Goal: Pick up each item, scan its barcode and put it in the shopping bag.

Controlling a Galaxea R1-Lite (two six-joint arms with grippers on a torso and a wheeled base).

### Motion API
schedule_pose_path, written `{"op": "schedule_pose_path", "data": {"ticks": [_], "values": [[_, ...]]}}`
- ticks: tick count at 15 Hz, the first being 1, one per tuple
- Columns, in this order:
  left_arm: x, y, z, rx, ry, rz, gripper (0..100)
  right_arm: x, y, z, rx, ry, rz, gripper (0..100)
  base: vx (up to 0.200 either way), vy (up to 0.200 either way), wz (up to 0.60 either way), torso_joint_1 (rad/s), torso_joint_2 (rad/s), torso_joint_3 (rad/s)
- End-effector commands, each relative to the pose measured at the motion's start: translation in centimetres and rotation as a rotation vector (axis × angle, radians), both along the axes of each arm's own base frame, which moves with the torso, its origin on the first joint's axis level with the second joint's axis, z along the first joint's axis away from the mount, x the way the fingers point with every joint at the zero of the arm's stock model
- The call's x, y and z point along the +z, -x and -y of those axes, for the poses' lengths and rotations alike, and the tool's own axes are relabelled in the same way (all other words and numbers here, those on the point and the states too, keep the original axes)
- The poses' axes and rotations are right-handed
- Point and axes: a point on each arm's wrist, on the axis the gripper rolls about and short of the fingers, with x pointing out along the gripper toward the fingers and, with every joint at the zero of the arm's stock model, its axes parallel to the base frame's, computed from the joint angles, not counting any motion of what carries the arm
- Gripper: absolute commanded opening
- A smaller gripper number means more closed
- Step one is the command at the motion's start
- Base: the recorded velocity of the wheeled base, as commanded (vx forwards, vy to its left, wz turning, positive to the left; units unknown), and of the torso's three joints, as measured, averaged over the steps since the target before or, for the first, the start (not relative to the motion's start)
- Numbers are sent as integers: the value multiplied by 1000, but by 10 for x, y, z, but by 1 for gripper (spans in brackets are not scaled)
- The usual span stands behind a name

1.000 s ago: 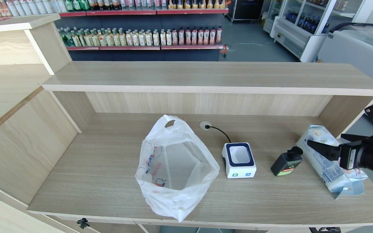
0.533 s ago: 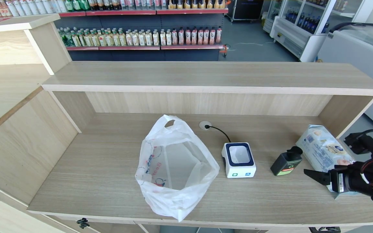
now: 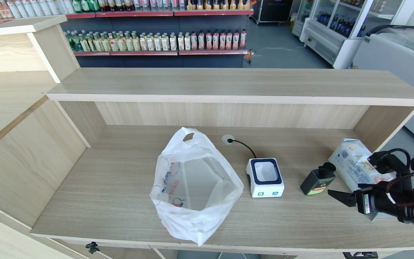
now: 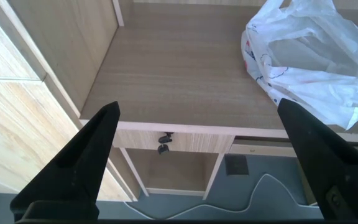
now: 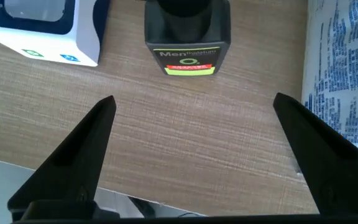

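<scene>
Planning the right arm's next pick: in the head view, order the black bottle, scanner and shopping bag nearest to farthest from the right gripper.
From the right gripper:
1. black bottle, just beyond its tips.
2. scanner, mid-counter, farther to the robot's left.
3. shopping bag, farthest left.

There's wide bare room on the pale wooden bench left of the crumpled white plastic shopping bag. It's tighter on the right. The right end effector, fingers spread, faces a dark squat bottle that sits between the white-and-navy scanner box and the pale blue wipes pack. A raised wooden ledge walls off the back.
</scene>
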Motion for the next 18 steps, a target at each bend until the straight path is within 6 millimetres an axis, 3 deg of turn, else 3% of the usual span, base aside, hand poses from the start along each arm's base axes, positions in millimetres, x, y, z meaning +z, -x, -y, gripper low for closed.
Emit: {"op": "schedule_pose_path", "data": {"ticks": [1, 7, 14, 18], "values": [[0, 0, 0, 1, 0, -1, 100, -19, -13, 2, 34, 10, -24, 100, 0, 0, 0, 0, 0, 0], [0, 0, 0, 2, 0, 1, 100, -34, -22, 1, 119, 4, -31, 100, 0, 0, 0, 0, 0, 0], [0, 0, 0, 2, 0, 1, 100, -35, -62, 1, 197, -13, 68, 100, 0, 0, 0, 0, 0, 0], [0, 0, 0, 2, 0, -1, 100, -43, -67, -2, 257, -18, 56, 100, 0, 0, 0, 0, 0, 0]]}}
